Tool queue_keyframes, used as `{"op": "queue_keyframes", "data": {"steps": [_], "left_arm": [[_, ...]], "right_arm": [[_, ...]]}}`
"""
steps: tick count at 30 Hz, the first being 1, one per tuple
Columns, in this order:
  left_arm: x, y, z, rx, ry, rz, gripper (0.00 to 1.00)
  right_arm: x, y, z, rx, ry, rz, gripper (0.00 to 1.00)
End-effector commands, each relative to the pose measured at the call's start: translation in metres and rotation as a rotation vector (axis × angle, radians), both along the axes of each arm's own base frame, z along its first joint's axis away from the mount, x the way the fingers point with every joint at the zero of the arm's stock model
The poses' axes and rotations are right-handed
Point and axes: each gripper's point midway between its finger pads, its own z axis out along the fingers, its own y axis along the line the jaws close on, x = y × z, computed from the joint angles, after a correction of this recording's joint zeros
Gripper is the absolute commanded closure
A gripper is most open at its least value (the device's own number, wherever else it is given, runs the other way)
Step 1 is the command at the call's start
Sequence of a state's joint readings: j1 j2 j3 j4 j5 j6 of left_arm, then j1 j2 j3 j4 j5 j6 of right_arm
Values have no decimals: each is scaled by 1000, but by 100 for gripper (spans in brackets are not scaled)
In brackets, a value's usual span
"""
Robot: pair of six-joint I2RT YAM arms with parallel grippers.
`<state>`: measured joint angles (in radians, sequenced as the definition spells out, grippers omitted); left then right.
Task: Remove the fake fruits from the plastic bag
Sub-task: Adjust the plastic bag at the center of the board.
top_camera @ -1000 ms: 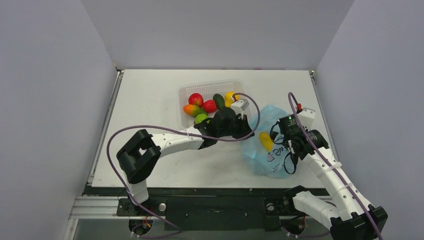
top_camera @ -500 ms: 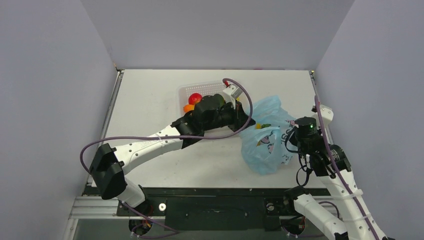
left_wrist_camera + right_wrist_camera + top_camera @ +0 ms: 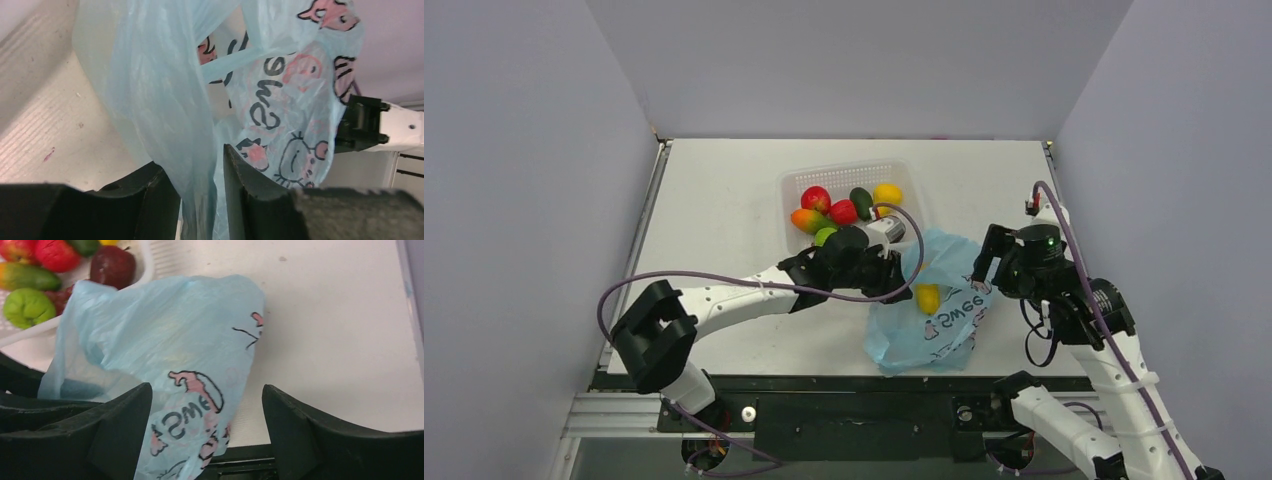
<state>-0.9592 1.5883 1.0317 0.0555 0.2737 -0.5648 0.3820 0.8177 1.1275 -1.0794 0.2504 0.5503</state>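
The light blue plastic bag lies slumped near the table's front edge, and a yellow fake fruit shows through its film. My left gripper is at the bag's upper left. In the left wrist view its jaws stand partly open with a strand of bag film hanging loose between them. My right gripper is wide open at the bag's right side. In its wrist view the bag lies below the spread fingers, ungripped.
The white basket behind the bag holds a red apple, a mango, a lime, an avocado and a yellow pear. A dark round fruit sits at the basket's corner. Grey walls enclose the table.
The bag has come down and toward the near edge. My left gripper moved toward the near edge with it and its jaws parted. My right gripper opened and let go of the bag.
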Motion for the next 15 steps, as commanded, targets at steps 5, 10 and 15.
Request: {"op": "queue_keyframes", "data": {"steps": [5,10,15], "left_arm": [[3,18,114,-114,-195,11,58],[-9,39,165,-175,-265,22,53],[-23,40,187,-222,-272,15,49]], "right_arm": [[-8,34,-11,-121,99,189,22],[-15,39,-28,-130,132,170,22],[-18,16,-45,-148,132,-29,22]]}}
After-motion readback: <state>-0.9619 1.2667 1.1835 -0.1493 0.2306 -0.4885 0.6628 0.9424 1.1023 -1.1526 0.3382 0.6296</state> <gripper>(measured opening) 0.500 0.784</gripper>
